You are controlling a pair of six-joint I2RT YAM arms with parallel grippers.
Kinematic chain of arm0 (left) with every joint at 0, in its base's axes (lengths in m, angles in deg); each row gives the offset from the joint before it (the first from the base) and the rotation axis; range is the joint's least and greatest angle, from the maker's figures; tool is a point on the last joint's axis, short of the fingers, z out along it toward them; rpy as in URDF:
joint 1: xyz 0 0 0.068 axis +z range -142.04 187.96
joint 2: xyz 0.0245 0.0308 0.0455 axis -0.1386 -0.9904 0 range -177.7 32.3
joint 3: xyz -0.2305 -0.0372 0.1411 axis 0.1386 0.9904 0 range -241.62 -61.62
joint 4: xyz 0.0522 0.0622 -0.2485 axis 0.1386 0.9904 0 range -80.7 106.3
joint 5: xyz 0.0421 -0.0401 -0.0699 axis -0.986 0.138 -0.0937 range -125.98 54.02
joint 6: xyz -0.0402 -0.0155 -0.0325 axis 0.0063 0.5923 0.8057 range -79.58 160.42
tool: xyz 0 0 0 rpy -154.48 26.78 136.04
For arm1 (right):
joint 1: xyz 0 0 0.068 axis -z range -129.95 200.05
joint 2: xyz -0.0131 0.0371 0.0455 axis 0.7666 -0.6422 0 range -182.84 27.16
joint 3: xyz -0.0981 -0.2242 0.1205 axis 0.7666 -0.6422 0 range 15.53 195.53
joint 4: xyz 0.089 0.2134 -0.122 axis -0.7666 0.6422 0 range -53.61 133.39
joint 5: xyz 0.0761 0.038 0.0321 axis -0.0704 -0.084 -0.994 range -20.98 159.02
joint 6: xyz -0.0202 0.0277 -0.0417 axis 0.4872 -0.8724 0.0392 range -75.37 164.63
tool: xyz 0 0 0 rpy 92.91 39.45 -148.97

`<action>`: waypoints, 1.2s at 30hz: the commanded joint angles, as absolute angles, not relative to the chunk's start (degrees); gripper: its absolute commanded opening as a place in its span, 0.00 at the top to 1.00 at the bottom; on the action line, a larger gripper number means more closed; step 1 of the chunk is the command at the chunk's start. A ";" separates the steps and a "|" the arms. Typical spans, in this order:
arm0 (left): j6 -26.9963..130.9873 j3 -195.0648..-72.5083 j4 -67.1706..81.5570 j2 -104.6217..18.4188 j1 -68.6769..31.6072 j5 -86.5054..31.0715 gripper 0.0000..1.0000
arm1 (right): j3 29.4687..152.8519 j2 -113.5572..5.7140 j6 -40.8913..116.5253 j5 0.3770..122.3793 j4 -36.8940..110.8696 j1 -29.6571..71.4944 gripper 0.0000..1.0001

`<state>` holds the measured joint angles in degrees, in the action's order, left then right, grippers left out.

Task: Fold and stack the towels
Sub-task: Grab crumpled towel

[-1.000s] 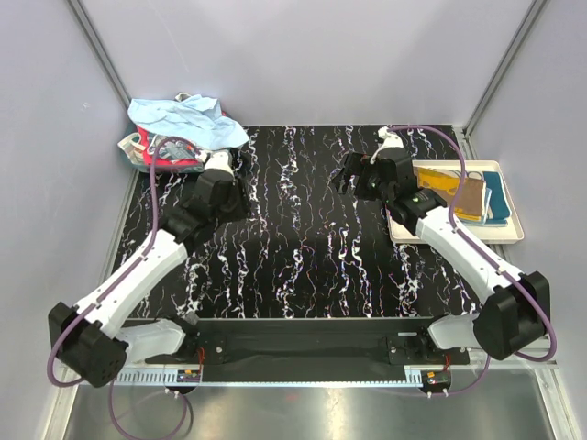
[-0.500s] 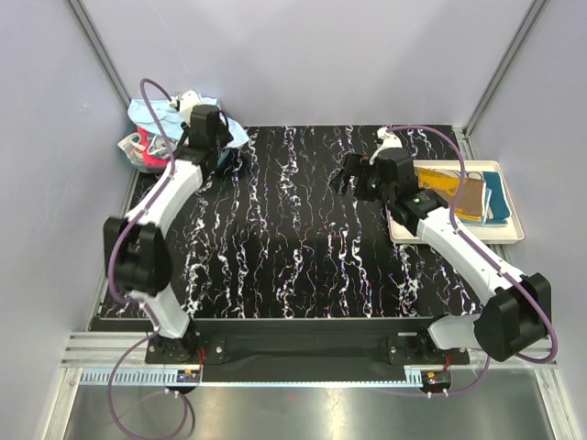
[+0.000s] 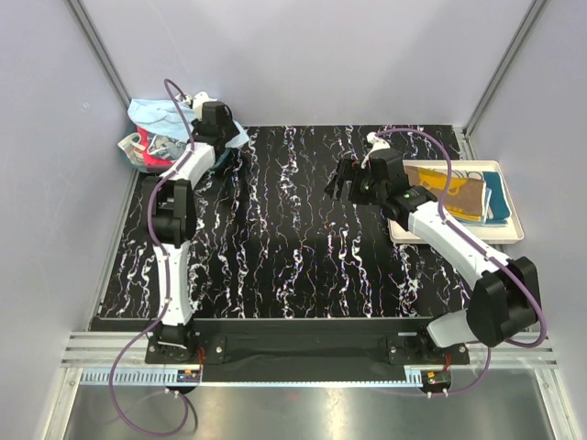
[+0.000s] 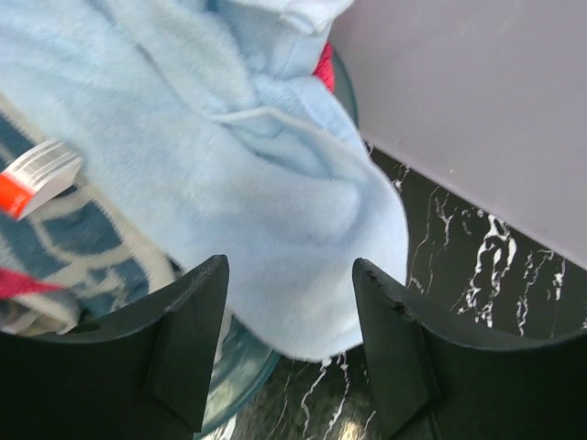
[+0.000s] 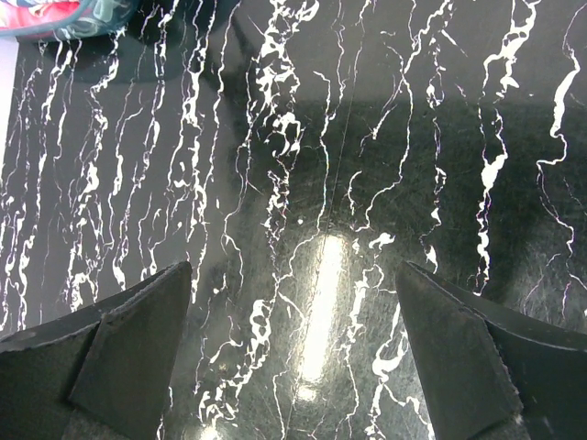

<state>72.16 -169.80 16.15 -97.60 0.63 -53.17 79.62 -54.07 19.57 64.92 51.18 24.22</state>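
Where the right gripper (image 5: pixel 293 275) hung: over the bare black marbled table (image 5: pixel 303 137), around mid-table, fingers wide apart with nothing between them.
Tray (image 3: pixel 509 236): at the table's right edge, just beside the right arm; a mustard-brown towel (image 3: pixel 440 179) and a teal towel (image 3: pixel 498 197) lay flat in it.
Left gripper (image 4: pixel 289 270): stretched to the far-left corner, fingers apart and clamped on nothing.
Light blue towel (image 4: pixel 266 165): straight ahead of and below the left gripper's gap, on top of the heap. One rounded lobe drooped over the bin (image 4: pixel 240 362) rim toward the table.
Long axis: none could be read, as the cloth was crumpled; only the hanging lobe pointed back toward the fingers.
Beneath it: a white towel with dark blue print (image 4: pixel 83 238) on the left finger's side, and a sliver of red-pink towel (image 4: pixel 323 64) at the far edge.
Nearer arm: the left, plainly; the right gripper was well apart from the heap, across the table.
Likely next move: a short advance and pinch on the drooping lobe. The risk looked to be catching the printed towel underneath along with it.
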 commanded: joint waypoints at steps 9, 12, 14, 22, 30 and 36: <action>71.70 -175.00 13.69 -100.32 0.67 -49.69 0.38 | 82.67 -56.16 19.93 64.27 49.31 24.29 0.00; 71.27 -175.35 13.60 -101.02 0.41 -49.34 0.38 | 82.85 -56.69 19.76 64.01 49.40 24.29 0.00; 71.27 -175.35 13.52 -101.46 0.41 -49.25 0.39 | 82.85 -56.78 19.85 63.92 49.31 24.29 0.00; 71.26 -175.44 14.22 -102.08 -0.21 -50.48 0.48 | 82.94 -57.04 19.76 64.27 49.49 24.29 0.00; 70.12 -175.69 12.99 -100.94 -0.12 -50.83 0.69 | 82.85 -57.39 19.67 64.54 49.66 24.29 0.00; 68.72 -177.37 13.08 -99.97 -0.21 -50.74 0.87 | 83.03 -57.48 19.67 64.71 49.75 24.29 0.00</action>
